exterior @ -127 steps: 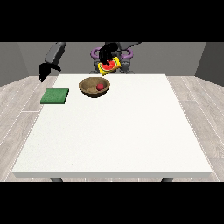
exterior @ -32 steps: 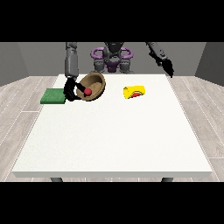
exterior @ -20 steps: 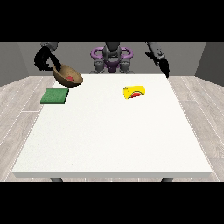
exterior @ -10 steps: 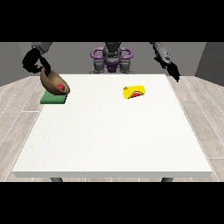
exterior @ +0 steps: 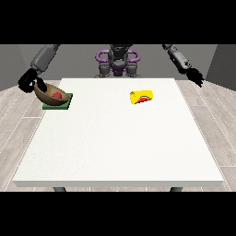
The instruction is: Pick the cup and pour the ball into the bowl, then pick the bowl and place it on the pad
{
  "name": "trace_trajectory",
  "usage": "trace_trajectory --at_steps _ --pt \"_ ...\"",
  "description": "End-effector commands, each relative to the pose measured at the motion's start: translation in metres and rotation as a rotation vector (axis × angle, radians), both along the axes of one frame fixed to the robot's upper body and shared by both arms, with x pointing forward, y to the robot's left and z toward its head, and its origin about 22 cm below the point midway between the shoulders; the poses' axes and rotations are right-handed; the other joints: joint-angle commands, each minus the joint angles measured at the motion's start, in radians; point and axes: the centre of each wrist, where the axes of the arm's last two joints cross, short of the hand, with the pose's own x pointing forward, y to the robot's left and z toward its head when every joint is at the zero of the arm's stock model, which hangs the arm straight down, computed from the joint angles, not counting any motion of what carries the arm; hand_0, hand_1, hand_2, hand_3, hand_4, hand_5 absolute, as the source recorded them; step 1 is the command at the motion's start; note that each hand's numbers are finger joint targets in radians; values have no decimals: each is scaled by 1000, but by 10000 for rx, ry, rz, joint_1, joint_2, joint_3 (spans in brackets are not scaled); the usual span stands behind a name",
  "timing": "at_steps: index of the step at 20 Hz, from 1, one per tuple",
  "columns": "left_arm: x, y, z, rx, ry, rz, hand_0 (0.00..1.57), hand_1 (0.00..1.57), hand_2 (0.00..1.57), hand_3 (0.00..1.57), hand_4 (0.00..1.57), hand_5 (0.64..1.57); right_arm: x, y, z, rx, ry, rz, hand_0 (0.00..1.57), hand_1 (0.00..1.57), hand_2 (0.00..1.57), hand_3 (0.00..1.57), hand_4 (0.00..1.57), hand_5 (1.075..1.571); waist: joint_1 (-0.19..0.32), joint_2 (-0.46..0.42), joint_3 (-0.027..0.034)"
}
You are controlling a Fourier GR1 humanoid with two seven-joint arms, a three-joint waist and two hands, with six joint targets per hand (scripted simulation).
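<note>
The fingers of the hand at the view's left point(exterior: 28, 82) grasp the bowl point(exterior: 50, 94), ball point(exterior: 57, 95) inside, tilted over the pad point(exterior: 58, 102). Released off-centre, it could slide onto the worktop point(exterior: 120, 138). The other hand point(exterior: 197, 76): empty.

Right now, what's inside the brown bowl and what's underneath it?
Inside the brown bowl lies a red ball. Beneath it is the green pad; the bowl covers part of the pad, so whether they touch can't be told. The hand at the view's left holds the bowl's rim.

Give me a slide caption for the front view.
Robot hand lowers bowl with ball onto pad; cup lies tipped.
</note>
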Motion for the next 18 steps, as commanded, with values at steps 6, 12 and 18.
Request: trace_trajectory --at_steps 6,12,18 --pt "-13 32 24 -62 -773 320 0 0 0 0 861 1168 9 -1 -15 4640 -1585 -688 1571 1571 1571 1262 635 1378 57 735 169" --pt "-26 43 34 -272 -931 341 0 0 0 0 861 1188 -4 -34 19 5266 -2662 -1480 146 146 630 236 0 1237 -213 861 152" --pt "-33 48 35 -292 -217 643 0 0 0 0 883 1213 -11 -50 51 5402 -2261 -1491 0 0 483 31 0 1297 -359 1 141"
